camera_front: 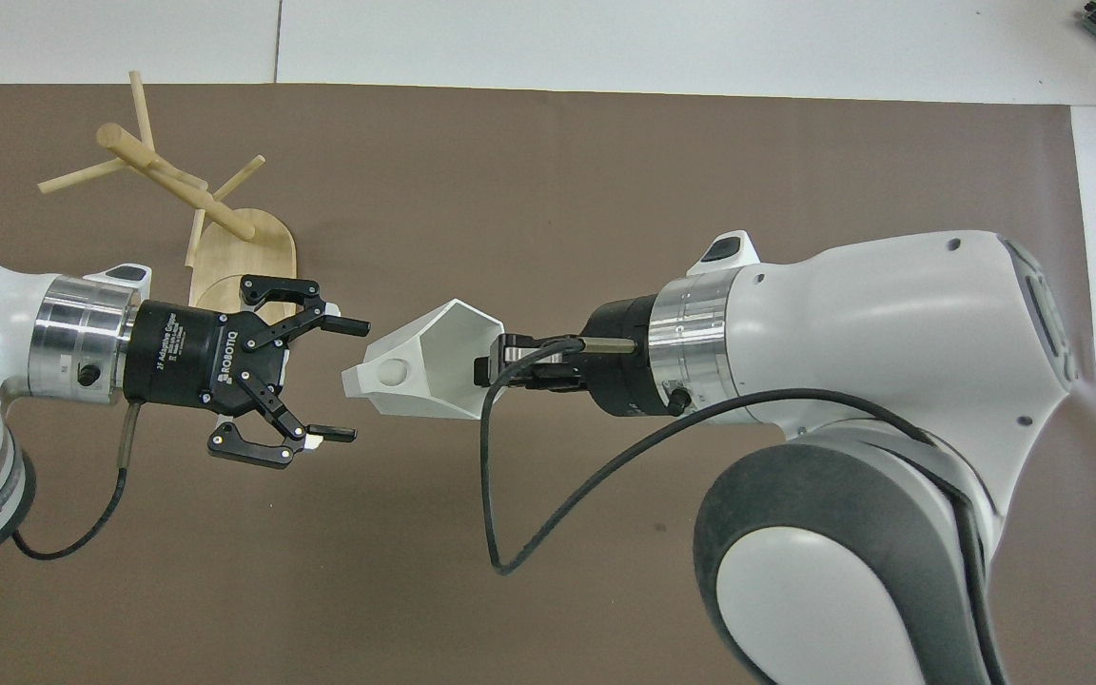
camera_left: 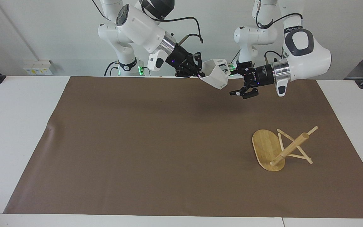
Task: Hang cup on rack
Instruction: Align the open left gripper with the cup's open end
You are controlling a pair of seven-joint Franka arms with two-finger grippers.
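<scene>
The white faceted cup (camera_left: 216, 75) hangs in the air over the robots' edge of the brown mat, tilted on its side. My right gripper (camera_left: 202, 73) is shut on its rim, one finger inside; this also shows in the overhead view (camera_front: 496, 366), with the cup (camera_front: 424, 366) pointing its base at my left gripper. My left gripper (camera_left: 233, 82) is open and empty beside the cup, a small gap away (camera_front: 355, 381). The bamboo rack (camera_left: 265, 149) stands on its base on the mat toward the left arm's end, its post (camera_front: 177, 185) upright and pegs clear of the mat.
The brown mat (camera_left: 137, 142) covers most of the white table (camera_left: 11, 126). A black cable (camera_front: 500, 514) loops below my right wrist.
</scene>
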